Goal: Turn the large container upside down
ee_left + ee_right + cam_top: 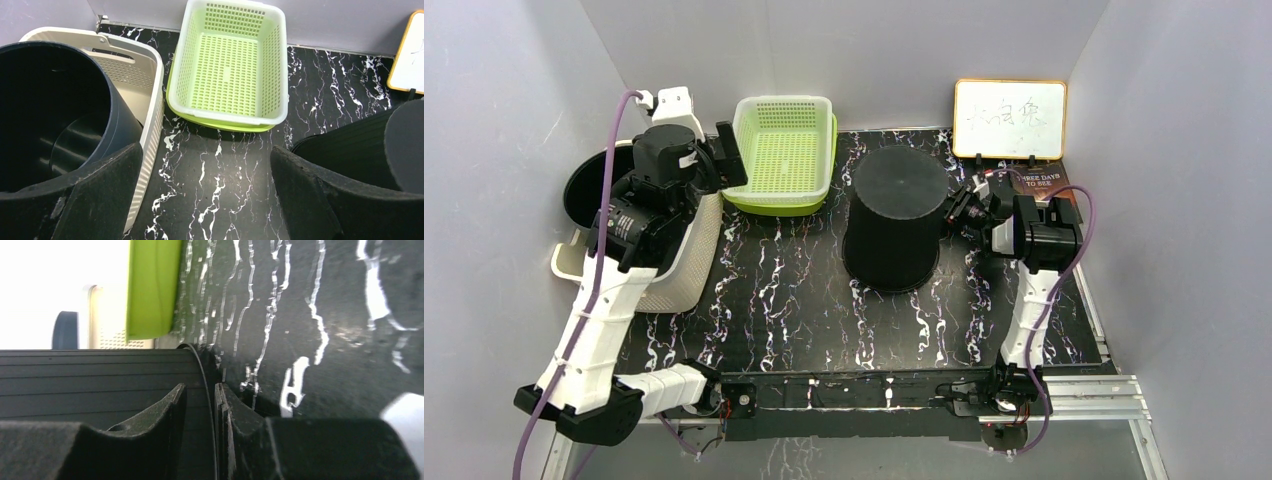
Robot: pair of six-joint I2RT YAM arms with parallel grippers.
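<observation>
Large container [894, 220]: base uppermost, mouth toward the counter [774, 290]; stands mid-counter, just right of the green basket [784, 150]. Whether its rim lies flat cannot be told.
Right claw [200, 387]: clamped on the container's thin rim, one finger on either side.
Left claw [205, 150]: spread wide, gripping nothing, above the counter's left half.
Black bucket [589, 185]: sits in the beige perforated basket [686, 268], far left.
Whiteboard [1009, 118]: far right corner.

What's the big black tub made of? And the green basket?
The tub looks like plastic: matte black, with fine ridges moulded around its wall. The basket is probably plastic too: smooth lime green, its floor and walls a moulded grid of small holes.
</observation>
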